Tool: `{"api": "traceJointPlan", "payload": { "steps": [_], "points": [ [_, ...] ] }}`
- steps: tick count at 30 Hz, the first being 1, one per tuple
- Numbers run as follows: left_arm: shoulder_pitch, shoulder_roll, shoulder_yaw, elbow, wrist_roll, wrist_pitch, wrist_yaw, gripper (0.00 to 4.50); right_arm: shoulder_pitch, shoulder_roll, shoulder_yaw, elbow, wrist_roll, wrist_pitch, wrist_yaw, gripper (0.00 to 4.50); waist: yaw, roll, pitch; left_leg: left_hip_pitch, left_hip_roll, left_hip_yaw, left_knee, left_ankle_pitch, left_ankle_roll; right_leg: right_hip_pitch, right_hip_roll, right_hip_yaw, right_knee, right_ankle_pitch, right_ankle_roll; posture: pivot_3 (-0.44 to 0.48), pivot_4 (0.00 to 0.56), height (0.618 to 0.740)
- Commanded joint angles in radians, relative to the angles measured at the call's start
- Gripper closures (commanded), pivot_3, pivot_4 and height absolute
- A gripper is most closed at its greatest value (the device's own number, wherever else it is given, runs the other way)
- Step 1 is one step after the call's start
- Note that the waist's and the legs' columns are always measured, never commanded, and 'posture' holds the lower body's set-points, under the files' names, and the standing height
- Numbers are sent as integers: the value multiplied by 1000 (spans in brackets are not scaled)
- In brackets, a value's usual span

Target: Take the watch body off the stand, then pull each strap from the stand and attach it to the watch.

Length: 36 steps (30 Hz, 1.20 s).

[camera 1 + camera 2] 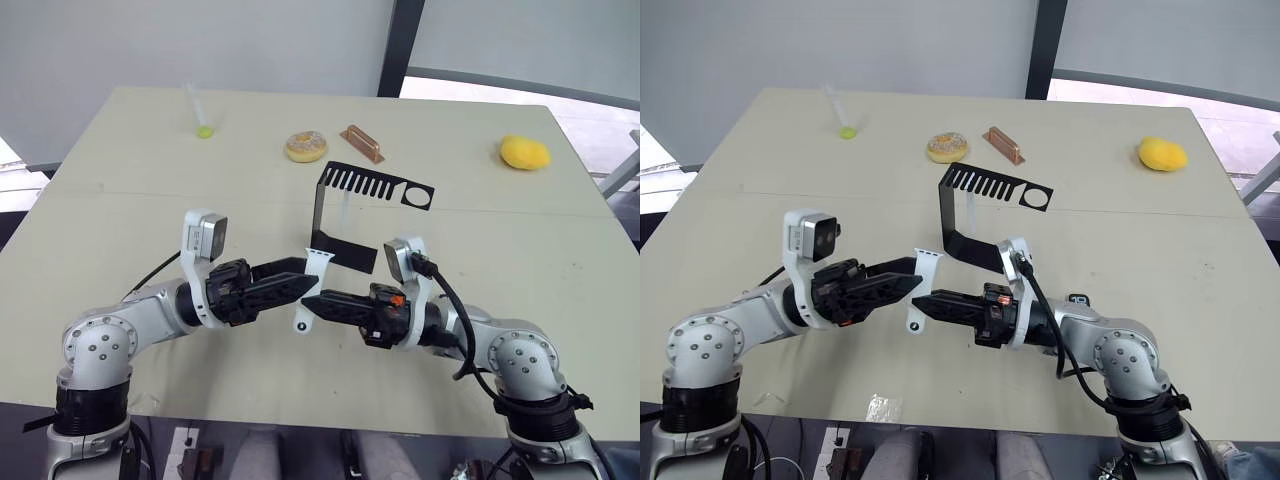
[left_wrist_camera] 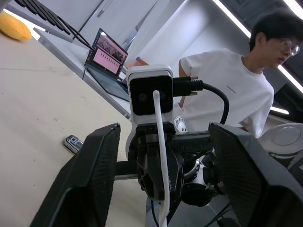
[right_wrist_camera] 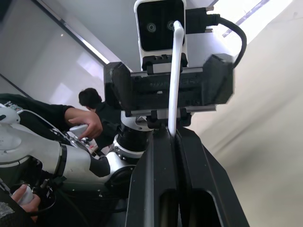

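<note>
One white strap [image 1: 312,288] hangs upright above the near-centre of the table [image 1: 120,200], just in front of the stand [image 1: 345,215], clamped between the pressed-together fingers of the right gripper [image 1: 308,304]. The left gripper [image 1: 312,276] faces it with fingers spread apart either side of the band. With the watch body's place unclear, the risk is that the thin, rubbery strap twists or slips if the left fingers close off-centre.

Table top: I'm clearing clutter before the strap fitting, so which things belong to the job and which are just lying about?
Job: stand; white strap, clamped in the right pincer.
Lying about: doughnut; copper-coloured bar; yellow lump; clear tube.
</note>
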Motion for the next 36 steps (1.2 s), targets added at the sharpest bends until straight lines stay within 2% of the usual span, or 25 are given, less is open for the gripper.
{"api": "traceJointPlan", "payload": {
  "steps": [1,14,17,21,22,33,36],
  "points": [
    [-25,-15,5,12,-42,-13,19,1309,-8,14,-1,-37,23,4,-23,4500,0,0,0,0,0,0,0,0,0,0,0,0,0,0,0,0,150,740],
    [-18,-15,3,26,-48,-7,23,1309,-14,32,-5,-32,13,0,-35,4500,-9,0,0,0,0,0,0,0,0,0,0,0,0,0,0,0,150,740],
    [-16,-13,0,25,-49,-2,23,2199,-13,35,-4,-34,10,1,-35,4500,-9,0,0,0,0,0,-1,0,0,0,0,0,-1,0,0,0,150,740],
    [-15,-16,-3,25,-55,3,21,4143,-12,36,-1,-35,6,2,-34,4500,-9,0,0,0,0,0,-1,0,0,0,0,0,-1,0,0,0,150,740],
    [-14,-18,-4,25,-56,3,22,4459,-12,36,-1,-35,5,1,-33,4500,-9,0,0,0,0,0,-1,0,0,0,0,0,-1,0,0,0,150,740],
    [11,-14,-3,11,-76,-2,25,4459,-8,16,-4,-41,-21,4,-35,4500,-10,0,0,0,0,0,-1,0,0,0,0,0,-2,0,0,0,150,740],
    [14,-17,9,2,-73,-21,29,4459,-10,-8,-26,-35,23,32,-45,4500,-9,0,0,0,0,0,-1,0,0,0,0,0,-2,0,0,0,150,740]
  ]
}}
